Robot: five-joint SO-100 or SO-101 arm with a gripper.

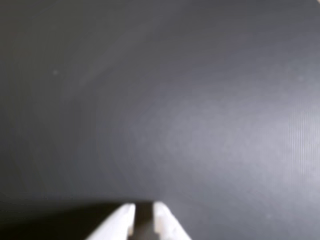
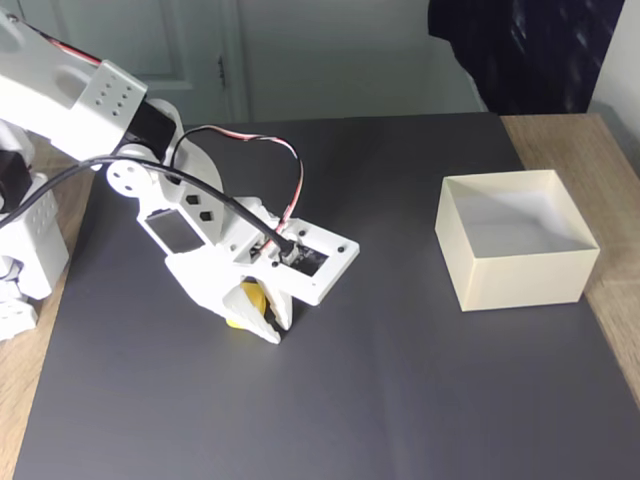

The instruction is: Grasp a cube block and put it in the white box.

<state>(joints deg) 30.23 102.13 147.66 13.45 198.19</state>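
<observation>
While gripper [image 2: 268, 322] covers cube block [image 2: 252, 299], white box [image 2: 520, 270] apart

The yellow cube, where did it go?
In the fixed view the yellow cube sits on the dark mat, left of centre, mostly hidden under the gripper, far left of the white box.

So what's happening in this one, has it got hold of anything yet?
A white robot arm has its hand down on the dark mat, right at the yellow cube block, which peeks out beside the fingers. Whether the cube is actually gripped cannot be told. In the wrist view the fingertips sit close together with nothing visible between them. The white box stands open on the mat's right side in the fixed view.
</observation>
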